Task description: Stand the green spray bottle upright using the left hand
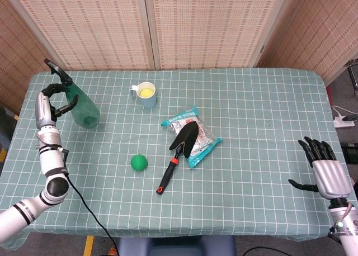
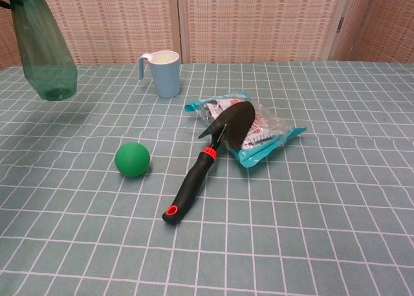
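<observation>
Dark fingers (image 1: pixel 51 90) of the left hand (image 1: pixel 47 104) wrap the neck of the translucent green plastic spray bottle (image 1: pixel 83 109), just under its black trigger head. Bottle is tilted, nozzle toward the far left, base toward the tabletop's middle; in the chest view the base hangs clear of the cloth with a shadow beneath it. Location: far left of the tabletop (image 1: pixel 263 116), covered in a green checked cloth.

Right hand (image 1: pixel 323 171) sits at the near right edge, fingers spread, grasping nothing.

Also present: light blue mug (image 1: pixel 146 94) with yellow contents, green ball (image 1: pixel 139 162), black trowel with red-ringed handle (image 1: pixel 178 148) whose blade lies on a clear teal-edged snack packet (image 1: pixel 202 138).
</observation>
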Controlling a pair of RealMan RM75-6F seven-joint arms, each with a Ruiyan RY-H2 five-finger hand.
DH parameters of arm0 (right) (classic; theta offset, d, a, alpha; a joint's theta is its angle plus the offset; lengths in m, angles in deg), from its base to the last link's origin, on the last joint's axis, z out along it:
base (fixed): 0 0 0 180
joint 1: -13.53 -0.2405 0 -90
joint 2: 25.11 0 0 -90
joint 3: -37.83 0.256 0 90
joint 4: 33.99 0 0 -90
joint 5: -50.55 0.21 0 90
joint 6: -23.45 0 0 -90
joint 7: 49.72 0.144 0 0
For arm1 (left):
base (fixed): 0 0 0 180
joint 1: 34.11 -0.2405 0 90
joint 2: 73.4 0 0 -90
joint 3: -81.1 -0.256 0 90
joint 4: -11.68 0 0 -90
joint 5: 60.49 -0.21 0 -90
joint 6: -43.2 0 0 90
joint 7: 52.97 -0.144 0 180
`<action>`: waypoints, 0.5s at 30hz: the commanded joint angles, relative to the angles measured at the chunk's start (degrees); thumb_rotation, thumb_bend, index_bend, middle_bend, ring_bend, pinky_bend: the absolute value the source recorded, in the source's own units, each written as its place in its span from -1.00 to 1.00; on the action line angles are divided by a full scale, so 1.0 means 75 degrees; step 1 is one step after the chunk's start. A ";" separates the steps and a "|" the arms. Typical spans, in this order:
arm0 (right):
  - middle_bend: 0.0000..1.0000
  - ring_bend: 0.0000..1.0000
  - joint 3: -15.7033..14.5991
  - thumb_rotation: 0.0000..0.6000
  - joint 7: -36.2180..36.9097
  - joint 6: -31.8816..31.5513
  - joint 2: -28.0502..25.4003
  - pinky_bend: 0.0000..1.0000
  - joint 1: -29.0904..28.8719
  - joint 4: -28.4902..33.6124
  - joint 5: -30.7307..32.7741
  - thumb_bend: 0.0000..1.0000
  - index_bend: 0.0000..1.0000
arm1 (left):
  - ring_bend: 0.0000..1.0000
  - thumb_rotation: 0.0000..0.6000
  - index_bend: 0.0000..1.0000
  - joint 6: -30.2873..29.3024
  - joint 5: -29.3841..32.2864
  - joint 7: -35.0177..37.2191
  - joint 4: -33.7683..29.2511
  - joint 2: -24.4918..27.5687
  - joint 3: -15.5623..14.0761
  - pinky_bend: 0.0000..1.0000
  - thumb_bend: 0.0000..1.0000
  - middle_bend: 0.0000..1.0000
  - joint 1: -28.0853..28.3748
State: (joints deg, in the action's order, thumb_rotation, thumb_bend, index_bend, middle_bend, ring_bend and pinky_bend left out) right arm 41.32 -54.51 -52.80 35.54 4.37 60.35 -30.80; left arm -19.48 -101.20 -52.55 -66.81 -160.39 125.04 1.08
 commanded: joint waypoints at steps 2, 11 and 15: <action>-1.00 -1.00 0.0006 1.00 -0.0044 0.0014 0.0009 -1.00 -0.0005 0.0011 0.0032 -1.00 -1.00 | -0.51 1.00 0.01 -0.0422 -0.1045 0.1184 0.1031 -0.0664 -0.0660 -0.96 -0.31 0.05 0.0001; -1.00 -1.00 0.0003 1.00 -0.0117 0.0115 -0.0001 -1.00 -0.0026 0.0063 0.0140 -1.00 -1.00 | -0.51 1.00 0.00 -0.0228 -0.1137 0.2029 0.1965 -0.1177 -0.1027 -0.97 -0.31 0.04 0.0011; -1.00 -1.00 0.0010 1.00 -0.0211 0.0152 -0.0007 -1.00 -0.0034 0.0102 0.0216 -1.00 -1.00 | -0.51 1.00 -0.01 -0.0106 -0.1017 0.2187 0.2203 -0.1281 -0.0995 -0.98 -0.31 0.04 0.0080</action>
State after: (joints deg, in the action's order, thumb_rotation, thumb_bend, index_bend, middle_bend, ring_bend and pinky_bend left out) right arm 41.38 -56.00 -51.69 35.49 4.13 61.07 -29.25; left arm -20.53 -109.02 -36.46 -50.68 -169.74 117.58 1.49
